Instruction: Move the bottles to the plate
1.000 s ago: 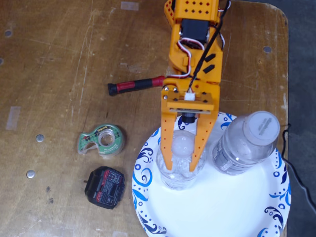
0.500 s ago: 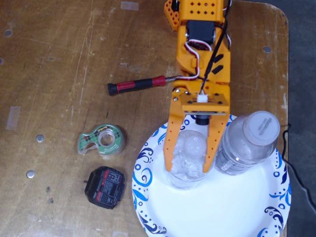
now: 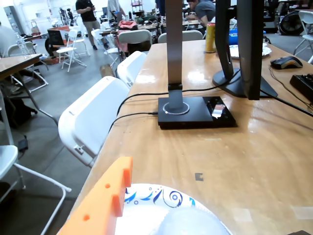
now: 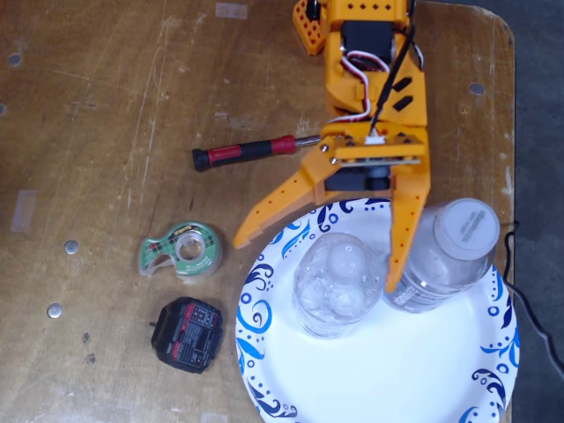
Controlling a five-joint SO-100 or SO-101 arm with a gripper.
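In the fixed view the white plate with blue swirls lies at the lower right of the wooden table. Two clear bottles stand on it. One crinkled bottle is seen end-on, and one with a white cap stands to its right. My orange gripper is open above the plate's far rim, its jaws spread wide. The crinkled bottle sits between them and the right finger lies between the two bottles. In the wrist view one orange finger, the plate rim and a blurred clear bottle show at the bottom.
In the fixed view a red and black screwdriver, a green tape roll and a small black device lie left of the plate. The table edge runs close on the right. The wrist view shows a black stand base and white chairs.
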